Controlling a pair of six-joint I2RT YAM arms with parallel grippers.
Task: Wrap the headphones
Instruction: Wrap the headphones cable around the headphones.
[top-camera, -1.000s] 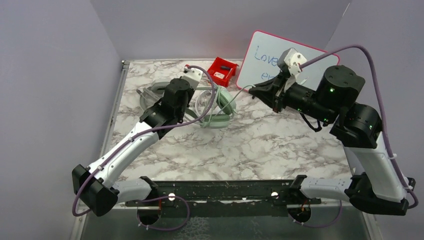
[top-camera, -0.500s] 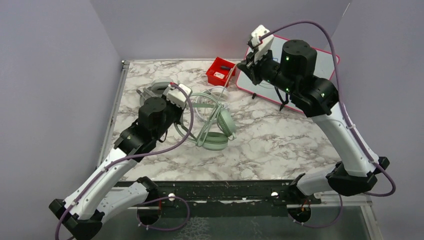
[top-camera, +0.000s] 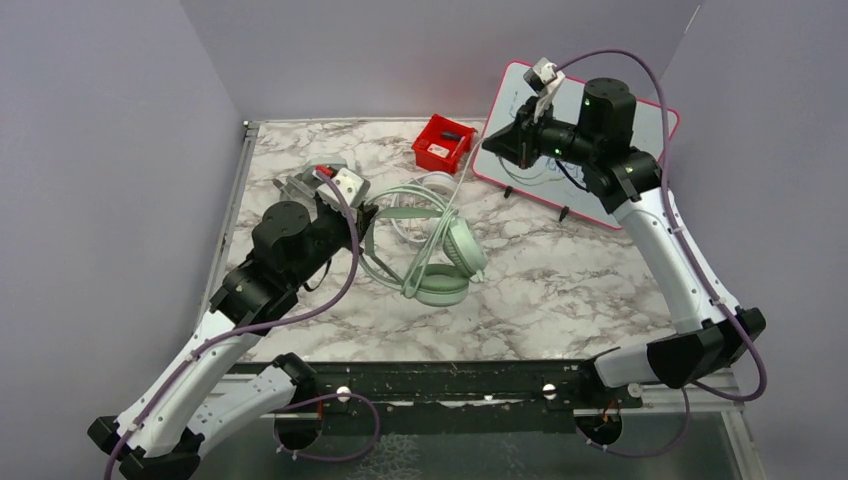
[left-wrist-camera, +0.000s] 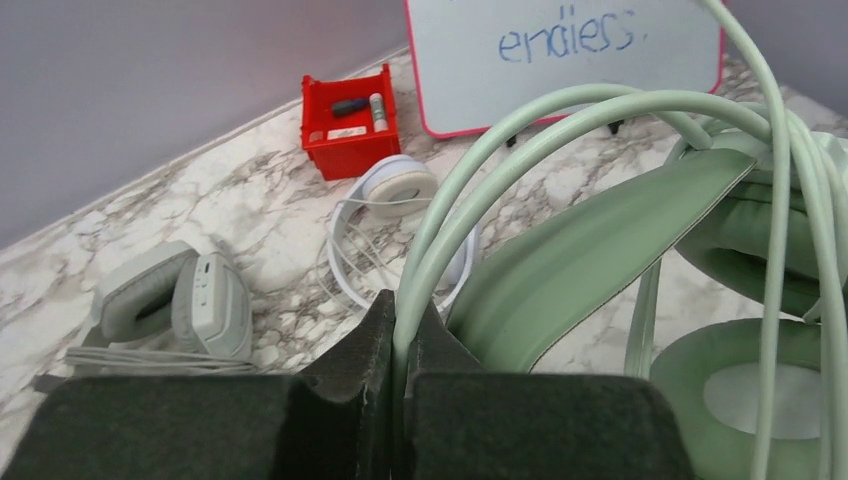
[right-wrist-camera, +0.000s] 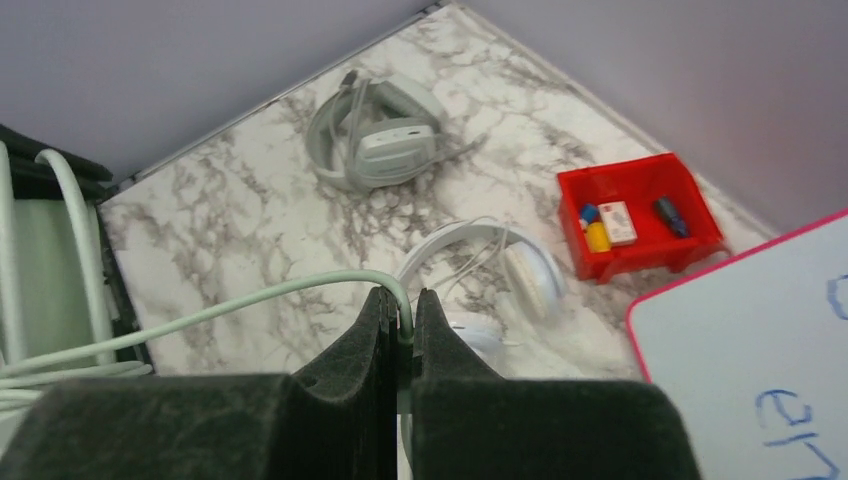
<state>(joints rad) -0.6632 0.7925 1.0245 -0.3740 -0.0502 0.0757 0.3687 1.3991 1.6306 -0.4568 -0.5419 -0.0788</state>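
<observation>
1. My left tool (left-wrist-camera: 402, 335) is closed. It pinches the mint headphones' green headband.
2. The mint headphones (top-camera: 445, 268) hang above the middle of the tabletop (top-camera: 560, 290). Their cups point toward the near edge, and the headband reaches into my left tool.
3. My right tool (right-wrist-camera: 402, 320) is closed on their cable. It is raised high over the far side, and the cable slopes down from it to the headphones.
4. I judge the step in hand to be winding this cable around the headband.
5. To do it well, my left tool should hold firm as the anchor. My right tool should carry the cable round with light tension and lay each turn beside the last. Too hard a pull could drag the cups or slip the cable from the pads.
6. The whiteboard (left-wrist-camera: 560, 60) leans just behind my right tool, so a wide swing backward could hit it.
7. The red bin (top-camera: 443, 143) sits near the whiteboard at the far edge.
8. The white headphones (right-wrist-camera: 520, 270) lie just behind the mint pair. Their own loose cable could snag mine.
9. A grey pair (right-wrist-camera: 385, 140) rests near the far left corner.
10. Walls close in the left, back and right sides. The barest tabletop is to the near right of the mint pair, so I judge that the best room for moving.
</observation>
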